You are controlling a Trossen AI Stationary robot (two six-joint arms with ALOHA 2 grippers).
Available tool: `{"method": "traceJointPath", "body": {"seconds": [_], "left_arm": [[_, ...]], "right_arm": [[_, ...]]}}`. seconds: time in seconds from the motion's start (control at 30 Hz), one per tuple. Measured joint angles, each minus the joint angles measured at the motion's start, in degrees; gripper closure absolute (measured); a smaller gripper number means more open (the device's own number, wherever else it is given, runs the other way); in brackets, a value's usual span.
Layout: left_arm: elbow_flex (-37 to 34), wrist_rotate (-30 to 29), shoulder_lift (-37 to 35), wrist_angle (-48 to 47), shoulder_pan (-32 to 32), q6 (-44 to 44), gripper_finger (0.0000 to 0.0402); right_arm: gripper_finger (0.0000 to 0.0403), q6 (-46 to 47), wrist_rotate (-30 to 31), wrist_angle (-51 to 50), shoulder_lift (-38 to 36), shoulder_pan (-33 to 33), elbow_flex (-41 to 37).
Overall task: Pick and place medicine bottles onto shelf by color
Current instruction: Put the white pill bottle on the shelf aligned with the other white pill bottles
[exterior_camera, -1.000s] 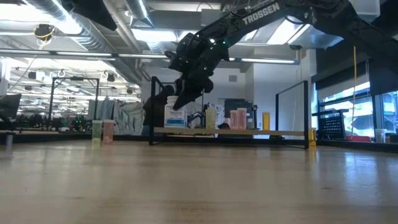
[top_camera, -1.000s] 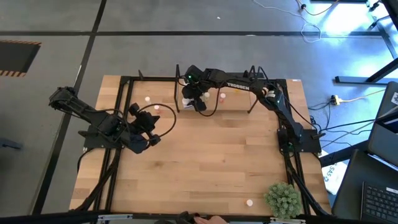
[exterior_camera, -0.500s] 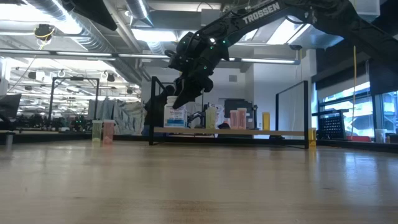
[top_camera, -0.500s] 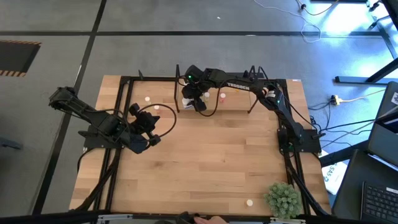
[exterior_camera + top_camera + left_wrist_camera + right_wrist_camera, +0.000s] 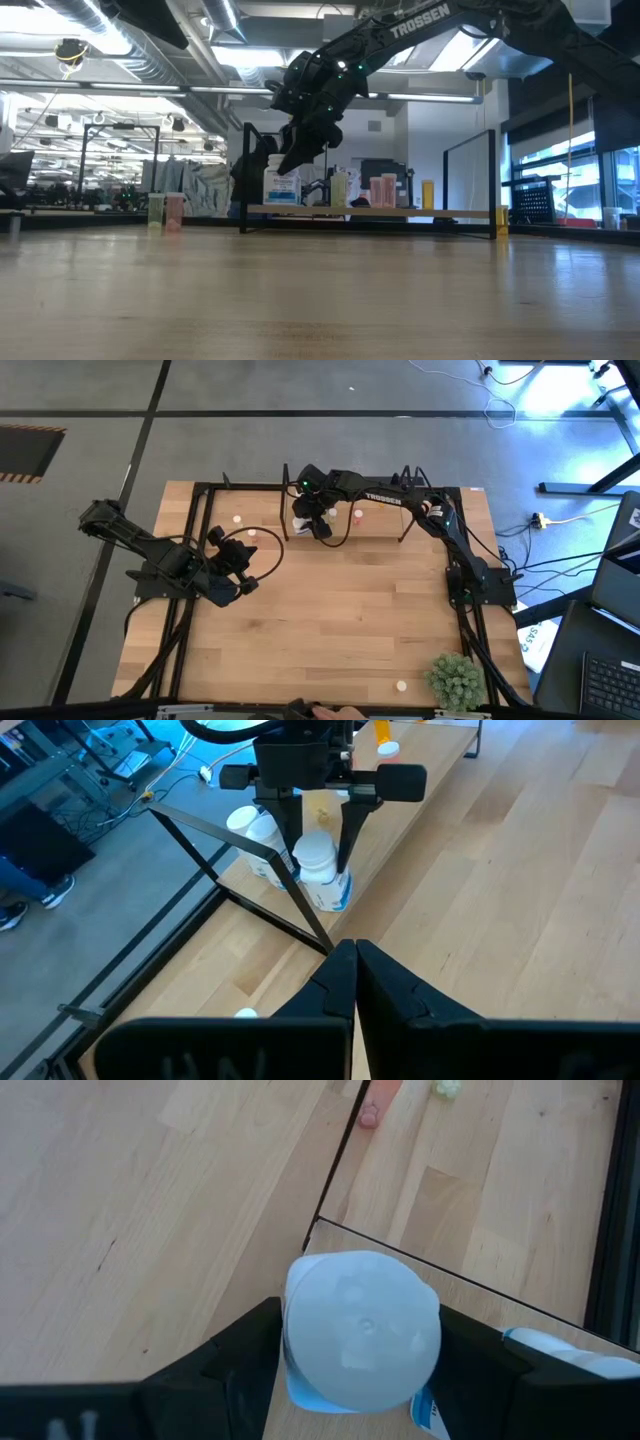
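Note:
A chunky white medicine bottle (image 5: 360, 1330) with a blue label stands at the left end of the shelf (image 5: 375, 525), a low black-framed rack at the table's far side. My right gripper (image 5: 320, 525) is over it, shut on it; the low view shows this gripper (image 5: 292, 165) above the bottle (image 5: 280, 188). Another white bottle (image 5: 245, 822) stands beside it on the shelf. Pink bottles (image 5: 383, 190) stand farther along the shelf base (image 5: 420, 212). My left gripper (image 5: 355, 955) waits shut and empty above the table's left part (image 5: 247, 582). My right gripper pinches the white bottle at its upper part, just below the cap (image 5: 318, 870), one finger (image 5: 235, 1350) on each side. The fingers slant down from above and from the table's right. The bottle stands about upright, its bottom seemingly on the shelf base.
Loose small bottles lie on the table left of the shelf (image 5: 238, 518) (image 5: 252, 532), and one near the front edge (image 5: 401, 685). A green bushy plant (image 5: 455, 680) sits at the near right corner. A black frame (image 5: 200, 510) borders the tabletop. The table's middle is bare wood.

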Motion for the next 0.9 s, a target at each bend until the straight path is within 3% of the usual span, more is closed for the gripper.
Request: {"method": "traceJointPath", "body": {"seconds": [0.33,0.67,0.9], "left_arm": [[0.0,0.0,0.0,0.0,0.0,0.0,0.0401],[0.0,0.0,0.0,0.0,0.0,0.0,0.0401],[0.0,0.0,0.0,0.0,0.0,0.0,0.0401]], "right_arm": [[0.0180,0.4,0.1,0.1,0.0,0.1,0.0],[0.0180,1.6,5.9,1.8,-0.1,1.5,0.1],[0.0180,3.4,6.4,1.9,-0.1,2.1,0.1]]}}
